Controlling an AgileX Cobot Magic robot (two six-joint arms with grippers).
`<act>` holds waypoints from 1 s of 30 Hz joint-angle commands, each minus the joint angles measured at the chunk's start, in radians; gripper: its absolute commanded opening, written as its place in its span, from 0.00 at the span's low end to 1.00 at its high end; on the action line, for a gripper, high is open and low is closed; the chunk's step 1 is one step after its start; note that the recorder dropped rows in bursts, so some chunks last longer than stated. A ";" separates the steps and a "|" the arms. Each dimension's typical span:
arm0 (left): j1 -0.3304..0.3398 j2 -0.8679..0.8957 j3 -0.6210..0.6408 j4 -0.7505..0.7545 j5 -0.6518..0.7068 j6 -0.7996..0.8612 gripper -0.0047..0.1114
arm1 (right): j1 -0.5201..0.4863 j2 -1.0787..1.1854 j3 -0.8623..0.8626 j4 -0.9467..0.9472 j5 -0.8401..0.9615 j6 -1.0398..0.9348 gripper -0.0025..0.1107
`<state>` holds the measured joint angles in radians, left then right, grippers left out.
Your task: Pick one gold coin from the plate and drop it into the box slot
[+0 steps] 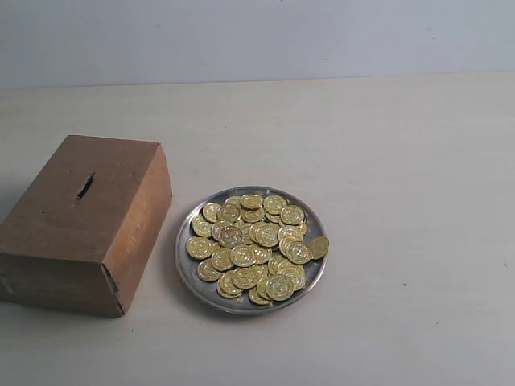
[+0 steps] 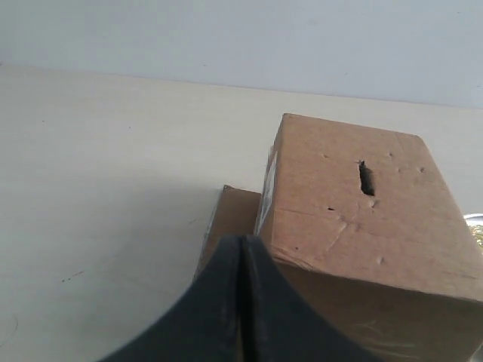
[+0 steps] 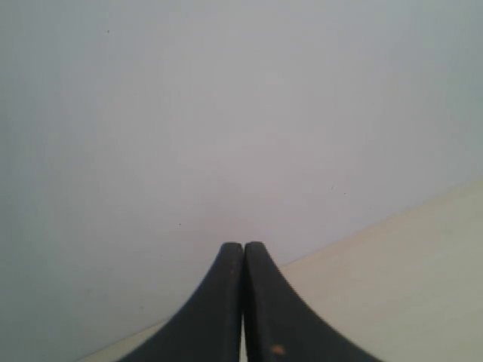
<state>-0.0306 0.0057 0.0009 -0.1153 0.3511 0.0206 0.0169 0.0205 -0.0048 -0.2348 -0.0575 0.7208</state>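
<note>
A round silver-grey plate (image 1: 189, 269) lies on the table, heaped with dozens of gold coins (image 1: 256, 246); one coin (image 1: 319, 247) leans over its right rim. Left of it stands the brown box (image 1: 64, 241), its dark slot (image 1: 84, 186) in the top face. Neither gripper shows in the exterior view. In the left wrist view my left gripper (image 2: 242, 240) is shut with nothing in it, close to the box (image 2: 355, 226), whose slot (image 2: 366, 179) faces up; a sliver of the plate (image 2: 476, 223) shows at the frame's edge. My right gripper (image 3: 243, 246) is shut and empty, facing the pale wall.
The pale table (image 1: 402, 161) stretches behind and to the right of the plate, ending at a light wall (image 1: 257, 32). A loose brown flap (image 2: 230, 219) lies on the table at the foot of the box.
</note>
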 commanded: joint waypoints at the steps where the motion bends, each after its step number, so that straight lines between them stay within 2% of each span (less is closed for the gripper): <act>1: -0.001 -0.006 -0.001 -0.002 0.004 0.000 0.04 | -0.005 -0.005 0.005 -0.005 -0.017 -0.001 0.02; 13: -0.001 -0.006 -0.001 -0.002 0.004 0.000 0.04 | -0.005 -0.011 0.005 -0.011 -0.015 -0.009 0.02; 22: -0.001 -0.006 -0.001 -0.002 0.005 0.000 0.04 | -0.005 -0.020 0.005 -0.038 0.057 -0.184 0.02; 30: -0.001 -0.006 -0.001 -0.002 0.005 0.000 0.04 | -0.005 -0.020 0.005 -0.024 0.309 -0.233 0.02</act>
<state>-0.0306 0.0057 0.0009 -0.1153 0.3586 0.0206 0.0169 0.0061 -0.0048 -0.2632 0.1615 0.5271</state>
